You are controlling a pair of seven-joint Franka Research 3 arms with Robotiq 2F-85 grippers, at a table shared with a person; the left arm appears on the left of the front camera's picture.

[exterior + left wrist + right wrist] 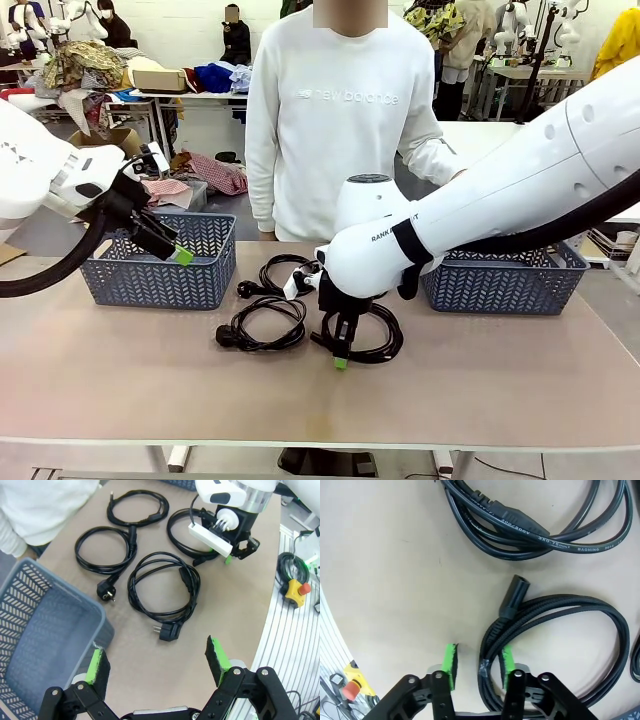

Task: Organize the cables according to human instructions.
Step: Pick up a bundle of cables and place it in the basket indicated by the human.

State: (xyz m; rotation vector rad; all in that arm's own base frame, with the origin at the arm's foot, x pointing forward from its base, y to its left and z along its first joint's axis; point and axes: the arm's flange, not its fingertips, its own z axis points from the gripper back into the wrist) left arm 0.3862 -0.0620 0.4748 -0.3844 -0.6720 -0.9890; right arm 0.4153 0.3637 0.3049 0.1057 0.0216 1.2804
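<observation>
Right wrist view: braided black cable coil, one edge within open right hand; left hand open, empty.

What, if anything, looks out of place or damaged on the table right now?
Nothing stands out. The four cables lie in flat coils on the table between the baskets, none tangled or visibly damaged. The right gripper is open, down over one coil; the left gripper is open near one basket.

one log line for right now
right gripper: open, straddling braided cable on table | left gripper: open, hovering by left basket | four cables on table
</observation>
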